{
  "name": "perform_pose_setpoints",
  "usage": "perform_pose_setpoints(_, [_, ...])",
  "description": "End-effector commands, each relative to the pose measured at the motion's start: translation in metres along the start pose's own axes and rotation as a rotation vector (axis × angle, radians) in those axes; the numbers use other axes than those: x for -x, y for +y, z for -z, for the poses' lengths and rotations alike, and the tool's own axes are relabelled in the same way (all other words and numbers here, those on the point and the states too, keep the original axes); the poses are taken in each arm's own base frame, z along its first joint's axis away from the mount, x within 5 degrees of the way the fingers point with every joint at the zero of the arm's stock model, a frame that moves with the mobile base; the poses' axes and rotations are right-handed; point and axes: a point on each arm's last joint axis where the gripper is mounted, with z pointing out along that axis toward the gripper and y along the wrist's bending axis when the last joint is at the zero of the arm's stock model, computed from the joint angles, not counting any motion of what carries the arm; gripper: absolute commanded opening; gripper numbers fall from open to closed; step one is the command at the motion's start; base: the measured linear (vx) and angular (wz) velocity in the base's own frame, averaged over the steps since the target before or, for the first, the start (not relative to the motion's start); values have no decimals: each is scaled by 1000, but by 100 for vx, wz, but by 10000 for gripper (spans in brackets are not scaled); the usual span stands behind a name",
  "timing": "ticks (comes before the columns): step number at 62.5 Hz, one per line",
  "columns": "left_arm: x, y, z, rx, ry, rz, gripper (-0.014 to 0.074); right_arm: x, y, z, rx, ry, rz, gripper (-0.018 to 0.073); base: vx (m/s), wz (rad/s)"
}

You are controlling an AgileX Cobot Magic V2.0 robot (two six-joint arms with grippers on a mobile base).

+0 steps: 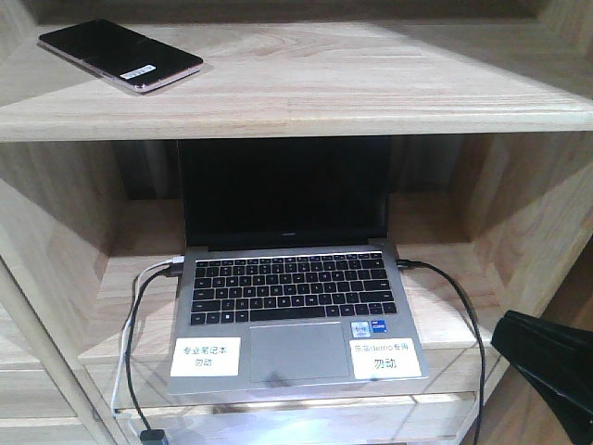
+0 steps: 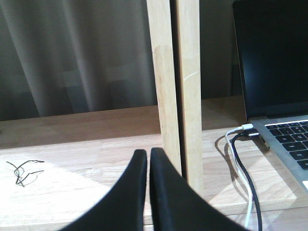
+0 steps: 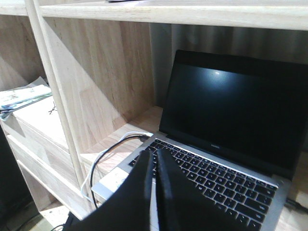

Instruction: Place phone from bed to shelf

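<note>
The phone (image 1: 119,54), a glossy black slab with a pinkish edge and a small white sticker, lies flat on the upper board of the wooden shelf (image 1: 371,83) at its left end. No gripper touches it. My left gripper (image 2: 147,155) is shut and empty, low over a lower board beside a slanted side panel (image 2: 175,91). Off to the right of the laptop, my right gripper (image 3: 154,154) is shut with nothing in it. A dark part of the right arm (image 1: 551,366) shows at the lower right of the front view. The bed is out of view.
An open grey laptop (image 1: 292,297) with a dark screen fills the lower board, with white and black cables (image 1: 134,343) on its left and a black cable (image 1: 463,315) on its right. Papers (image 3: 21,96) lie on a board farther left. A curtain (image 2: 77,53) hangs behind.
</note>
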Motion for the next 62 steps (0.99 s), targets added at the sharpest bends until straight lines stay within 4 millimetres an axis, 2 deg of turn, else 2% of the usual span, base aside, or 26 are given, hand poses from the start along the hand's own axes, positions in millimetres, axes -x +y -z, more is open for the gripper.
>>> perform_pose_setpoints(1, [14, 2, 3, 10, -107, 14, 1, 13, -5, 2, -59, -69, -5, -6, 0, 0])
perform_pose_setpoints(22, [14, 2, 3, 10, -107, 14, 1, 12, -12, 2, -134, -59, -52, -6, 0, 0])
perform_pose_setpoints(40, [14, 2, 3, 10, -107, 14, 1, 11, -17, 7, -204, -84, 23, -6, 0, 0])
perform_pose_setpoints(51, [14, 2, 3, 10, -107, 14, 1, -18, -29, 18, -355, -178, -8, -6, 0, 0])
perform_pose_setpoints(62, [14, 2, 3, 10, -107, 14, 1, -52, -36, 29, -505, -201, -13, -6, 0, 0])
